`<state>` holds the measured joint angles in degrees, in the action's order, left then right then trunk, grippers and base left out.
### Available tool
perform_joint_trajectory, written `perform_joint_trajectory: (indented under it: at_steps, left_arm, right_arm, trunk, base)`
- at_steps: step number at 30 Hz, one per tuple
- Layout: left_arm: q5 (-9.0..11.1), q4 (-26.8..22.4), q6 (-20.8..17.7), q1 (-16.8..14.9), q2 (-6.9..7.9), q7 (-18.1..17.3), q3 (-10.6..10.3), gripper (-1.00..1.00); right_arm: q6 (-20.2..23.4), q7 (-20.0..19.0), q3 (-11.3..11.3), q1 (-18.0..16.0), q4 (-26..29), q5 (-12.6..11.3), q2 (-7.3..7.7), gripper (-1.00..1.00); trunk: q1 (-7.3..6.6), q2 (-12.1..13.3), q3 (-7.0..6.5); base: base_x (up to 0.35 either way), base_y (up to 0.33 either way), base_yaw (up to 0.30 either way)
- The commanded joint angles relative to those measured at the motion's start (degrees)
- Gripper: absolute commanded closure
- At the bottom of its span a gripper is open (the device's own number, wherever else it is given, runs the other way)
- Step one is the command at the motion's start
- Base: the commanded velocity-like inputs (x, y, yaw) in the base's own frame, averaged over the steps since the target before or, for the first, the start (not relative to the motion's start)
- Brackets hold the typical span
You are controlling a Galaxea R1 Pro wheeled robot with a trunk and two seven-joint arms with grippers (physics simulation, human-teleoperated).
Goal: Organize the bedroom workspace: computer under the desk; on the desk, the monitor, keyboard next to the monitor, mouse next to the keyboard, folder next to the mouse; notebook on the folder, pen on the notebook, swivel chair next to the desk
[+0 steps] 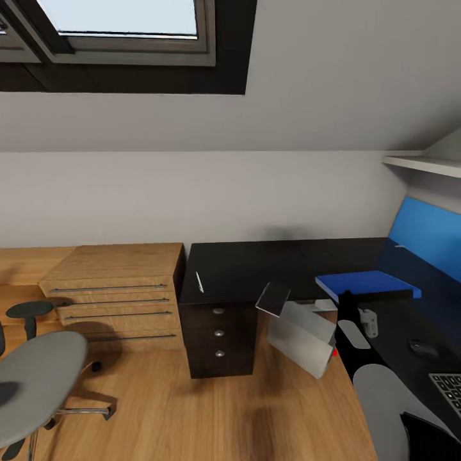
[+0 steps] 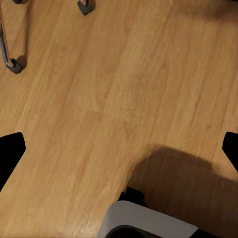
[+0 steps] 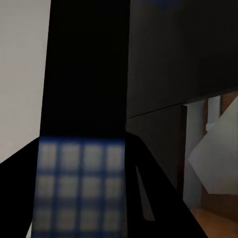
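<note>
Right claw point(image 3: 82, 198) looks clamped on the bright blue flat folder point(image 1: 368, 283), dark fingers either side of a blurred blue-and-white slab in the right wrist view, though the blur makes that a judgement. From the head view the folder sits level over the far part of the glossy black L-shaped bench point(image 1: 243, 266), and I can't tell whether it rests on the top or hangs just above it.

Left claw point(image 2: 119, 151) is spread wide and carries nothing, pointing down at the oak plank floor point(image 2: 99, 89).

The step in hand looks like setting the folder down beside the small dark rounded mouse point(image 1: 422, 347). Best done flat, lowered until the whole cover bears on the bench, then released — no corner overhanging.

Room to work: bare black top lies between folder and mouse, and the grey keyboard with dark keys point(image 1: 448, 384) is beyond the mouse at the frame's edge. Watch the light grey boxy computer point(image 1: 301, 336) — it leans tilted against the bench's front edge, close under the right arm. The grey upholstered swivel chair point(image 1: 38, 374) stands well apart.
</note>
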<state>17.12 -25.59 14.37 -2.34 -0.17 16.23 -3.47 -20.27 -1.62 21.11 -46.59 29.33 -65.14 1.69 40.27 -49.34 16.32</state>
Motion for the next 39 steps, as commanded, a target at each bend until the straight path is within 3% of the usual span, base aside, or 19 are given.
perform_joint_trajectory:
  at_steps: [1, 18, 39]
  left_arm:
    - [0.35, 0.01, 0.22, -0.04, 0.03, 0.37, -0.38, -1.0]
    - [0.36, 0.01, 0.22, -0.02, -0.01, 0.38, -0.39, -1.0]
    - [0.37, -0.01, 0.31, -0.03, -0.01, 0.43, -0.31, -1.0]
  right_arm:
    - [-0.15, -0.35, -0.04, -0.05, -0.03, -0.61, -0.07, 1.0]
    - [-0.47, -1.2, 0.24, 0.01, -0.82, -0.38, 0.11, 1.0]
    - [-0.17, -1.24, 0.69, 0.03, -1.64, -0.6, -0.27, 1.0]
  trunk:
    - [0.01, -0.05, 0.07]
    - [0.01, -0.05, 0.17]
    - [0.01, -0.05, 0.5]
  base:
    - [0.058, -0.005, 0.0]
    - [0.237, -0.186, -0.013]
    - [0.009, -0.008, -0.039]
